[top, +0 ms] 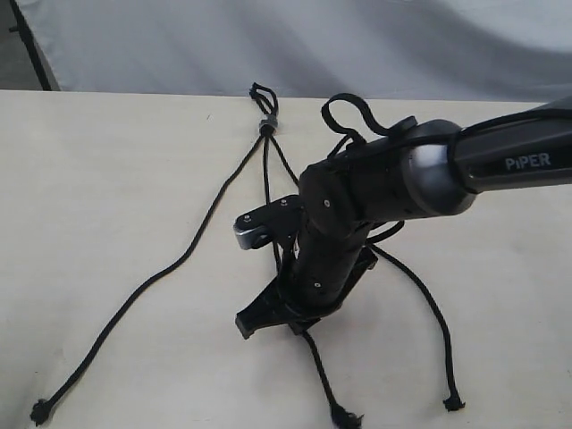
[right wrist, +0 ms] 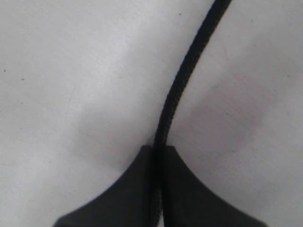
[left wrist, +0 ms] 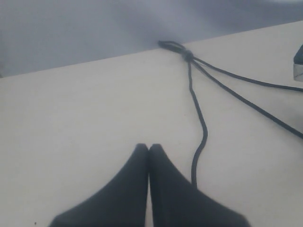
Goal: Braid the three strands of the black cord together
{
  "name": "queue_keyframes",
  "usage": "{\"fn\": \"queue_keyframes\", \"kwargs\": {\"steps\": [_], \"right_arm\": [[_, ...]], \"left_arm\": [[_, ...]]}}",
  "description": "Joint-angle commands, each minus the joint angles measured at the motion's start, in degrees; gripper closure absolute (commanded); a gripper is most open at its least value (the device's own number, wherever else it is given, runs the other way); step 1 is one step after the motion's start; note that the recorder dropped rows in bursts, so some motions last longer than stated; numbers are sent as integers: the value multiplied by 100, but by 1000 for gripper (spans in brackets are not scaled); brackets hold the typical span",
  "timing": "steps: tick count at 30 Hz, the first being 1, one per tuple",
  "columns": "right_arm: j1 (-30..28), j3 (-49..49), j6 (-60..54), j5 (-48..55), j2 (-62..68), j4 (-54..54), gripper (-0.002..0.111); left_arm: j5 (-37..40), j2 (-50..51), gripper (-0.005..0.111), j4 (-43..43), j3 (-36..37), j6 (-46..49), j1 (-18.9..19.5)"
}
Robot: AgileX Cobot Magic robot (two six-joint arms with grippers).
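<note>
The black cord lies on the pale table (top: pixel 107 179) with its loop and grey band (top: pixel 265 121) at the far edge. From the band three strands fan toward me: the left strand (top: pixel 161 273), the middle strand (top: pixel 266 179) and the right strand (top: pixel 429 304), each ending in a small knot. My right gripper (top: pixel 259 320) reaches across the middle and is shut on the middle strand (right wrist: pixel 182 80), which runs out between its fingertips (right wrist: pixel 158 150). My left gripper (left wrist: pixel 148 147) is shut on nothing, hovering over bare table beside the left strand (left wrist: pixel 201 142). The band (left wrist: pixel 188 55) lies ahead of it.
The right arm (top: pixel 500 161) with its glossy cable loop (top: pixel 353 116) covers part of the middle and right strands. A grey backdrop (top: pixel 313 45) rises behind the table's far edge. A corner of the right arm (left wrist: pixel 298 64) shows in the left wrist view.
</note>
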Motion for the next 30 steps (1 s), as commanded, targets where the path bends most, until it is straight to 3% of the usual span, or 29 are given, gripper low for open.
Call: {"fn": "queue_keyframes", "kwargs": {"steps": [1, 5, 11, 16, 24, 30], "right_arm": [[51, -2, -133, 87, 153, -9, 109], [36, -340, -189, 454, -94, -361, 109], [-133, -1153, -189, 1007, -401, -2439, 109], [-946, -1349, -202, 930, -299, -3899, 109], [-2756, -1349, -282, 220, 310, -3379, 109], [-3300, -1349, -495, 369, 819, -3252, 109]], "left_arm": [[-61, -22, 106, 15, 12, 0, 11], [-61, -22, 106, 15, 12, 0, 11], [-61, -22, 106, 15, 12, 0, 11], [-61, -22, 106, 15, 12, 0, 11], [-61, -22, 106, 15, 12, 0, 11], [-61, -22, 106, 15, 12, 0, 11]]}}
